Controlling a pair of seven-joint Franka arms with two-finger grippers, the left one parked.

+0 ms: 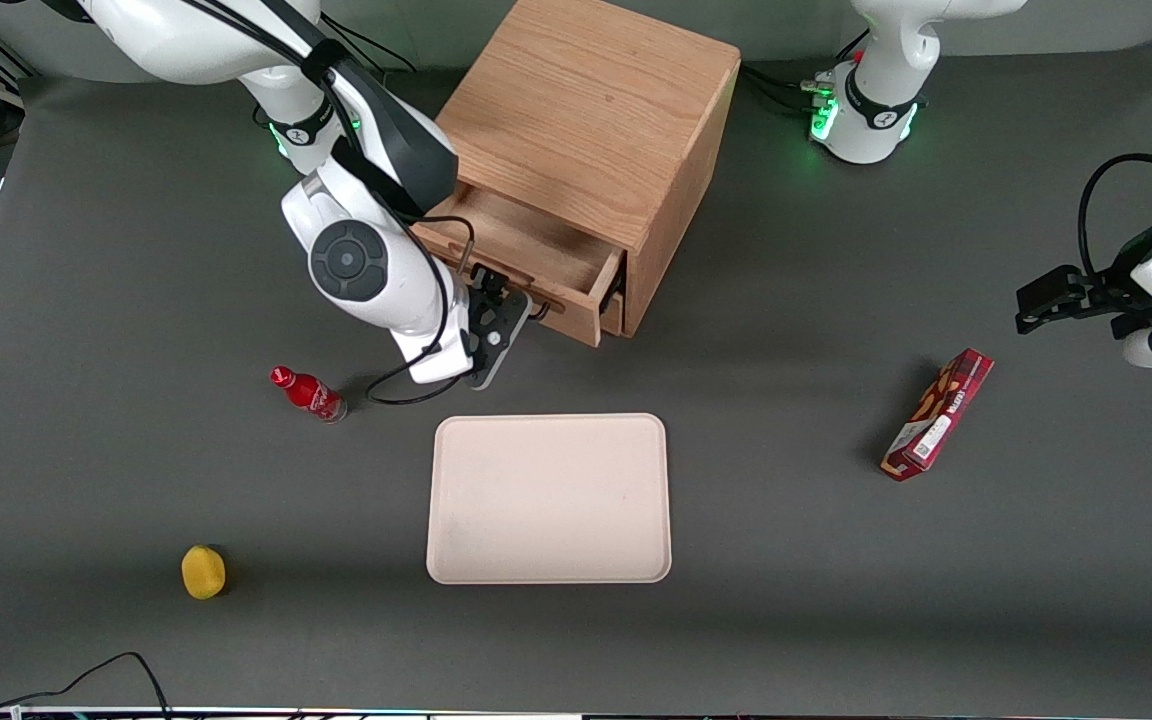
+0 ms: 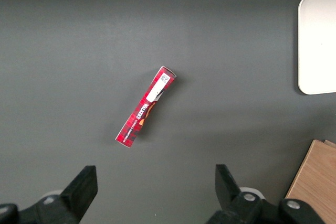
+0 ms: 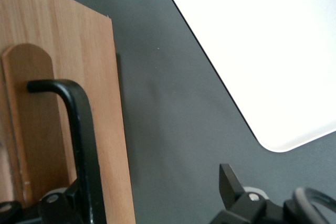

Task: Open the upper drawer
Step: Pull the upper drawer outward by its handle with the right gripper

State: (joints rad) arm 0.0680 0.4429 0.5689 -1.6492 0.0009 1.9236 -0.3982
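**Upper drawer partway out, gripper parked at the handle**

Starting at the working arm's end of the grey table [image 1: 136,250]: got a small yellow round thing [image 1: 203,572] sitting by itself, closest to the front camera of the lot. Farther from the camera, spotting a little red bottle [image 1: 308,393] with a red cap, well apart from the yellow thing. It's lying on its side.

Next up, the gripper [image 1: 521,305], hanging right in front of the upper drawer [image 1: 526,245]. Fingers apart, not clamped on anything. Going by the wrist camera, got the black bar handle [image 3: 84,145] running between them, right up against one finger [image 3: 63,203] and well clear of the other. Can't tell if it's actually touching.

Drawer itself: sticking partway out of the oak cabinet [image 1: 586,130], with the wooden inside showing from above.

Then a pale cream tray [image 1: 548,498], flat on the table, nearer the camera than the cabinet and in front of the drawer.

Last, toward the parked arm's end, a long red snack box [image 1: 938,415] lying at an angle, well apart from everything else.
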